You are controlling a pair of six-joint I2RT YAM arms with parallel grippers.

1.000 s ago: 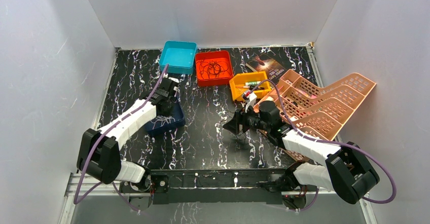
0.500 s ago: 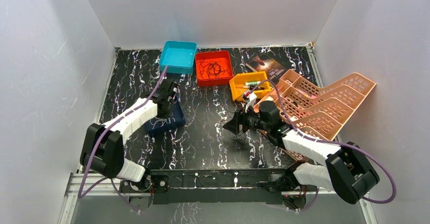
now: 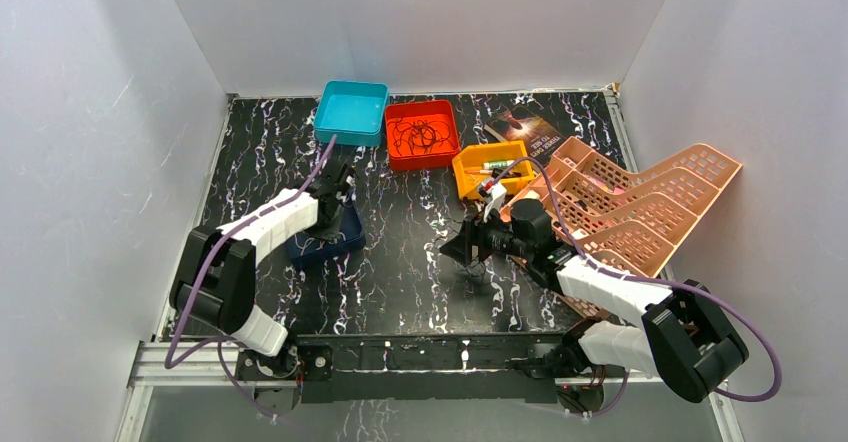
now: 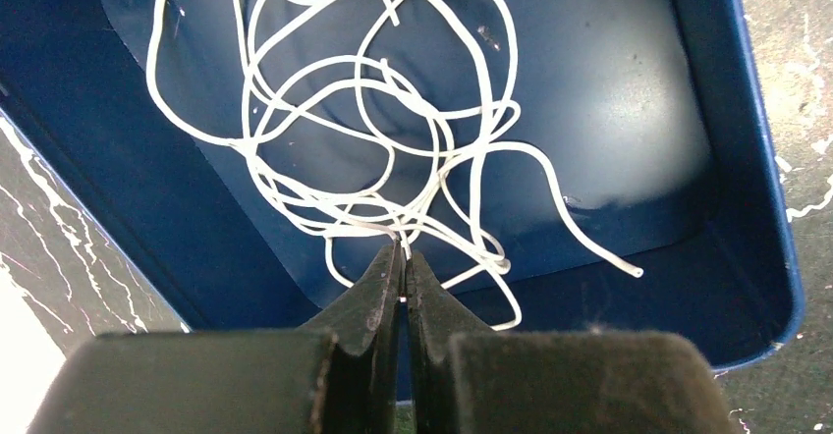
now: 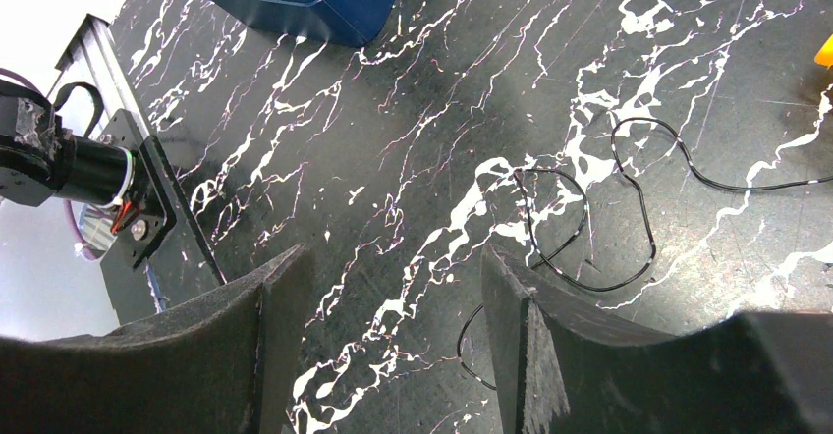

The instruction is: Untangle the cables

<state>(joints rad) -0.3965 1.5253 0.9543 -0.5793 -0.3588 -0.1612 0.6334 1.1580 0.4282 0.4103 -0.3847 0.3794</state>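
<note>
A loose tangle of white cable (image 4: pixel 373 110) lies in a dark blue tray (image 4: pixel 688 287). My left gripper (image 4: pixel 403 252) is shut on a strand at the tangle's near edge, and a bit of white shows between its pressed jaws. From above, the left gripper (image 3: pixel 336 184) sits over the far end of the blue tray (image 3: pixel 340 242). A thin black cable (image 5: pixel 589 208) curls on the marbled table. My right gripper (image 5: pixel 393 252) hangs open well above the table, its right finger beside the cable's near loop. More dark cables are tangled in a red tray (image 3: pixel 422 134).
A teal tray (image 3: pixel 352 112), an orange tray (image 3: pixel 490 167) with small items, a book (image 3: pixel 525 127) and a tilted pink basket rack (image 3: pixel 640 207) line the back and right. White walls enclose the table. The blue tray (image 5: pixel 334 17) shows at the top left in the right wrist view.
The left arm's elbow has swung right and away from the near edge while its gripper stays shut over the blue tray. The right arm has not moved.
</note>
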